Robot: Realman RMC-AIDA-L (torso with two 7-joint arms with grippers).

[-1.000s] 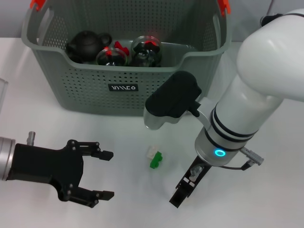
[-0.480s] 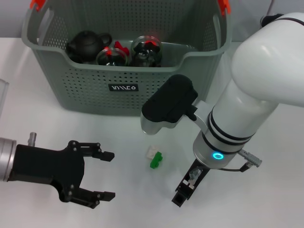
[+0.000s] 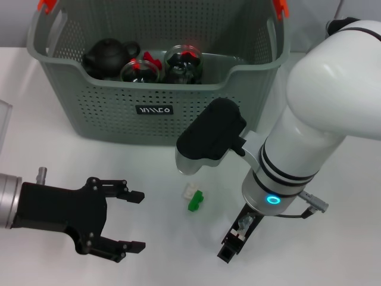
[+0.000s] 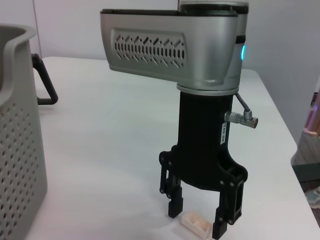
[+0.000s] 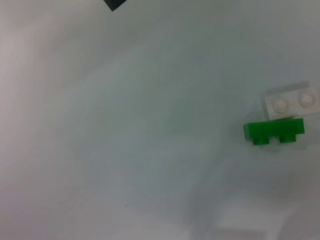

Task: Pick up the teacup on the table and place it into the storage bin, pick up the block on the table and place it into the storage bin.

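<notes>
The block (image 3: 194,198) lies on the table (image 3: 333,250), not yet in the bin (image 3: 155,110); both the right tool (image 4: 200,217) and the left tool (image 3: 128,220) are spread and empty.

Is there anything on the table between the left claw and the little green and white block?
No. In the head view only bare white table lies between the left end effector and the block.

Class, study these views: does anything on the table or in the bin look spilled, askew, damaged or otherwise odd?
Nothing stands out. The block, a white piece joined to a green one, lies on the table before the storage bin, between the open left gripper and the right gripper. The dark teapot and glassware sit inside the bin.
</notes>
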